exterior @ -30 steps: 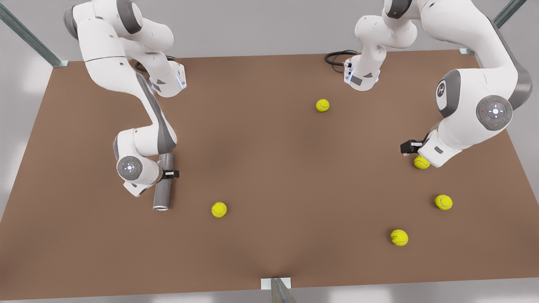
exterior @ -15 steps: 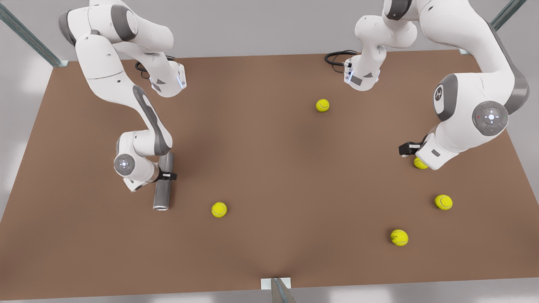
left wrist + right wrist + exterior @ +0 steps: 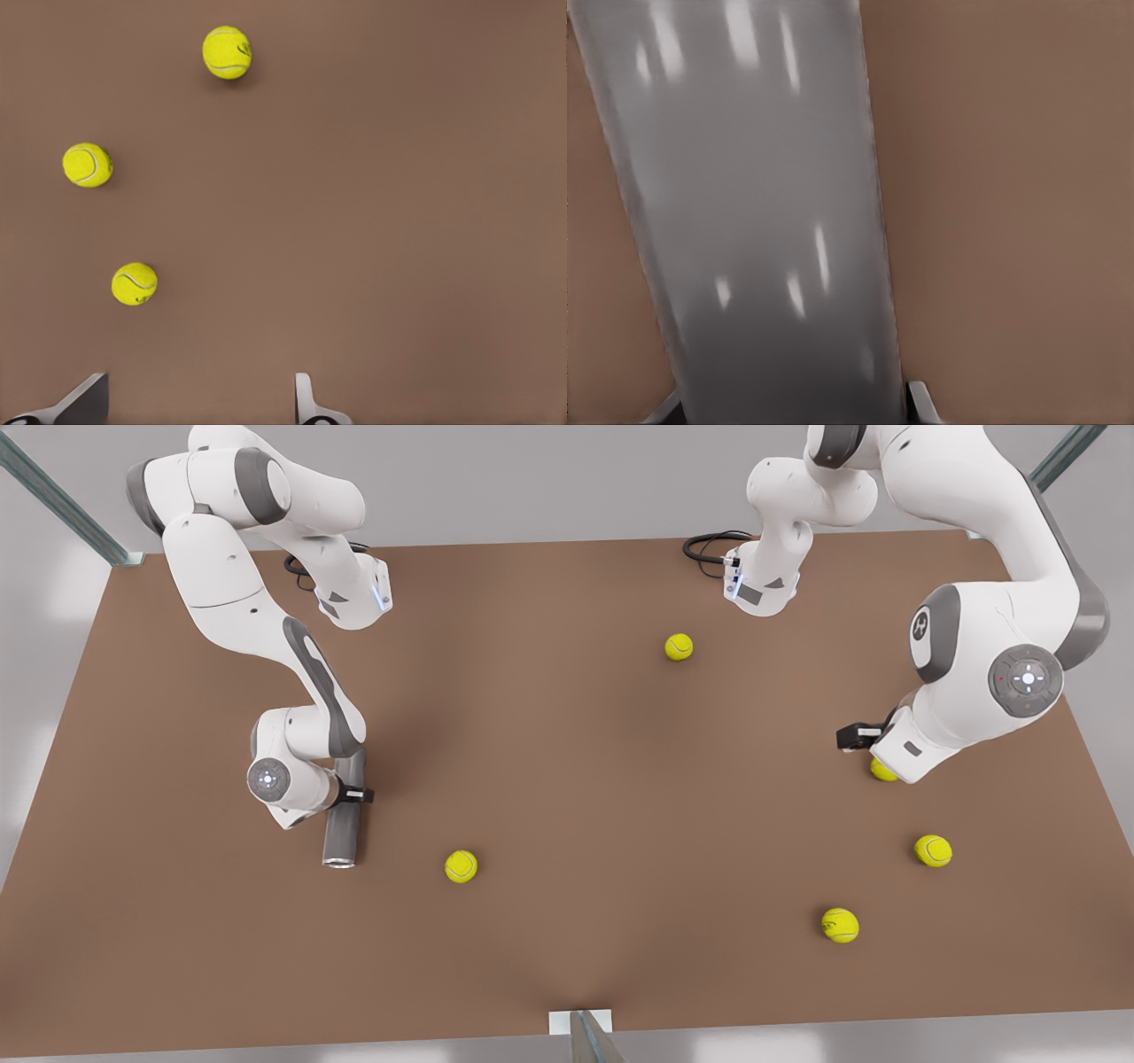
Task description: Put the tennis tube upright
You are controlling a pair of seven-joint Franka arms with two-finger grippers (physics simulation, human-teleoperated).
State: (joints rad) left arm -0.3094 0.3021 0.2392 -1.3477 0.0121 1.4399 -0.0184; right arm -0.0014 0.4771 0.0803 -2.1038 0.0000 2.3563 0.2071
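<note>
The tennis tube is a slim grey metallic cylinder lying flat on the brown table at the front view's left, its round mouth toward the camera. In the right wrist view the tennis tube runs between the fingers. My right gripper straddles its middle from above, and my right gripper is shut on it with a fingertip against each side. My left gripper hangs low at the front view's right, beside a tennis ball. In the left wrist view my left gripper is open and holds nothing.
Yellow-green tennis balls lie loose: one right of the tube, one far centre, two near the front right. Three balls appear in the left wrist view. A black cable coils at the back.
The arm over the tube shifted its wrist and elbow slightly, while the tube stayed where it lay. The other arm drifted a little toward the front view's left.
</note>
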